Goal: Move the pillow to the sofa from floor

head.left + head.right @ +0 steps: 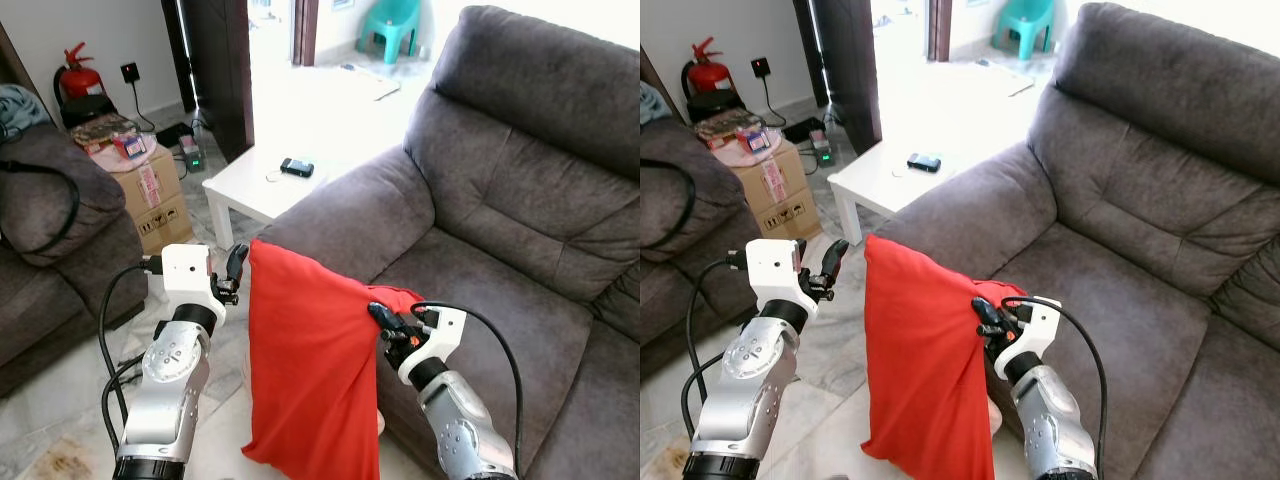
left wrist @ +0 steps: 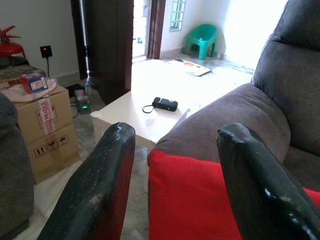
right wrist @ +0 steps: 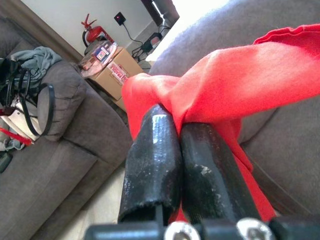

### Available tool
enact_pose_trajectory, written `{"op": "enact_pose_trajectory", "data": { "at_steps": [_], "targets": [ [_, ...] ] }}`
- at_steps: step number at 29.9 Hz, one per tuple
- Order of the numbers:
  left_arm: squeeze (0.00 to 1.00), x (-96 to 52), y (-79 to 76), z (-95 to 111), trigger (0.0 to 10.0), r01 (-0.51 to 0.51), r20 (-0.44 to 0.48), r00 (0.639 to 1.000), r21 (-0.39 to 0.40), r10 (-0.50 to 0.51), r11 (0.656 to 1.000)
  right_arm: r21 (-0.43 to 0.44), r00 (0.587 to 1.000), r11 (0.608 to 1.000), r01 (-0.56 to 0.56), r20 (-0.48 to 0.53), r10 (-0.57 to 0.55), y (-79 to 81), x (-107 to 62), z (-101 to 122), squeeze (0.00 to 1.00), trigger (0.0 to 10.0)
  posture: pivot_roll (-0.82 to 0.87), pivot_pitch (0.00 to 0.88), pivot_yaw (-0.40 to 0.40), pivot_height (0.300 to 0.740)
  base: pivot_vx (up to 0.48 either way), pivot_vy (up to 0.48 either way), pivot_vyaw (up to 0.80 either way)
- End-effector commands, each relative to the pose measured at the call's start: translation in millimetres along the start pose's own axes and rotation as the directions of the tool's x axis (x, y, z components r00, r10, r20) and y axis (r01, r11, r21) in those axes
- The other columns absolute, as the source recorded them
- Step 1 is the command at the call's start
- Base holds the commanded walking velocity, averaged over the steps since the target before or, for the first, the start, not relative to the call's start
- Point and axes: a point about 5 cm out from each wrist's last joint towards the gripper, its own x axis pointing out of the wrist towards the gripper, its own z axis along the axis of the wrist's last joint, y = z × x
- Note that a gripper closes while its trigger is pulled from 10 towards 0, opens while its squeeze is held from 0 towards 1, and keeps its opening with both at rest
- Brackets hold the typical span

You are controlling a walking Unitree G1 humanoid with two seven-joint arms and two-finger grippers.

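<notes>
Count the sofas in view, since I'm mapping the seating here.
2. One grey sofa is on the robot's right, beside the hanging red pillow. A second grey sofa sits to its left, next to the cardboard box. Others may lie outside the frame.

Daylight floods in through the doorway [image 1: 300, 40], blowing out the floor beyond, while everything nearer stays sharp and evenly lit.
</notes>
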Motion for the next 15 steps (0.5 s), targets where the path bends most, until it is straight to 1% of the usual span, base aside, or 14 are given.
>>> {"op": "enact_pose_trajectory", "data": {
  "at_steps": [1, 8, 9, 11, 12, 15],
  "targets": [
    [0.0, -0.1, -1.7, 0, 10.0, 0.009, 0.001, 1.0, 0.014, -0.009, 1.0, -0.079, 0.979, 0.994, -0.081, 0.181, 0.094, 15.5, 8.2, 43, 0.0, 10.0, 0.16, 0.0, -0.124, 0.74, 0.0, 0.0, 0.0],
    [0.0, 0.7, -2.5, 0, 10.0, 0.013, 0.002, 1.0, 0.016, -0.013, 1.0, -0.086, 0.977, 0.992, -0.088, 0.186, 0.103, 14.4, 7.4, 46, 0.0, 10.0, 0.16, 0.0, -0.122, 0.74, 0.0, 0.0, 0.0],
    [0.0, 0.8, -2.4, 0, 10.0, 0.012, 0.002, 1.0, 0.018, -0.012, 1.0, -0.084, 0.973, 0.989, -0.118, 0.187, 0.132, 17.0, 7.6, 48, 0.0, 10.0, 0.17, 0.0, -0.123, 0.74, 0.0, 0.0, 0.0],
    [0.0, 0.8, -2.3, 0, 10.0, 0.011, 0.003, 1.0, 0.018, -0.011, 1.0, -0.084, 0.971, 0.988, -0.133, 0.187, 0.147, 18.3, 7.6, 48, 0.0, 10.0, 0.17, 0.0, -0.123, 0.74, 0.0, 0.0, 0.0],
    [0.0, 1.0, -2.1, 1, 10.0, 0.011, 0.004, 1.0, 0.018, -0.011, 1.0, -0.069, 0.963, 0.979, -0.193, 0.177, 0.203, 24.6, 7.6, 48, 0.0, 10.0, 0.17, 0.0, -0.123, 0.74, 0.0, 0.0, 0.0],
    [0.0, 1.1, -1.9, 1, 10.0, 0.011, 0.004, 1.0, 0.018, -0.011, 1.0, -0.074, 0.948, 0.96, -0.269, 0.154, 0.278, 34.3, 6.8, 49, 0.0, 10.0, 0.16, 0.0, -0.124, 0.74, 0.0, 0.0, 0.0]
  ]
}}
